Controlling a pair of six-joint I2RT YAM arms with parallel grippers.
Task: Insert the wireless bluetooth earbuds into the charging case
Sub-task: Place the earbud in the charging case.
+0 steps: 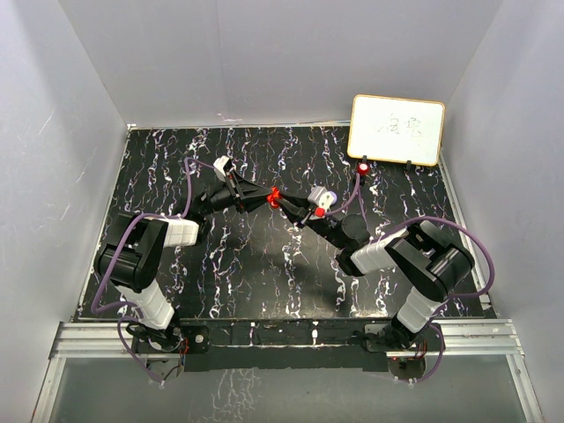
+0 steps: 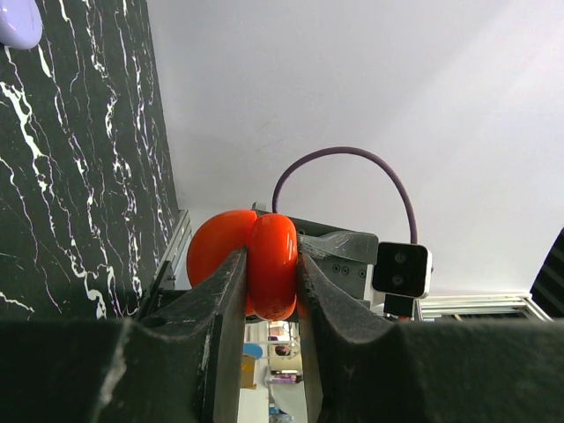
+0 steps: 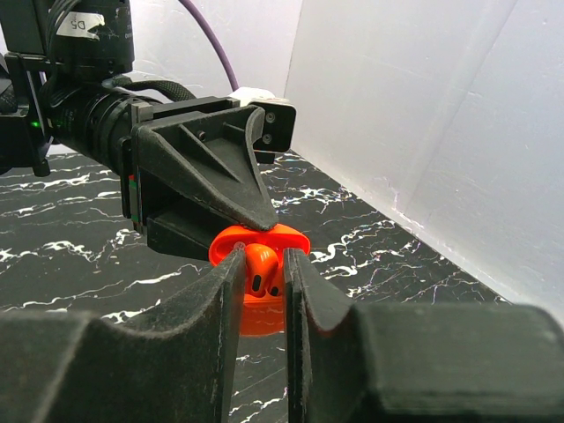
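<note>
A red charging case is clamped between my left gripper's fingers and held above the table at mid-centre. It looks open in the right wrist view. My right gripper is opening around a red earbud right at the case's opening, meeting the left gripper nose to nose. Whether the earbud sits in its socket is hidden by the fingers. A pale purple rounded piece lies on the table at the corner of the left wrist view. Another red earbud shows beside the first in the case.
A white board stands at the back right, with a small red piece on the black marbled tabletop before it. White walls close in the back and both sides. A purple cable loops over the right wrist.
</note>
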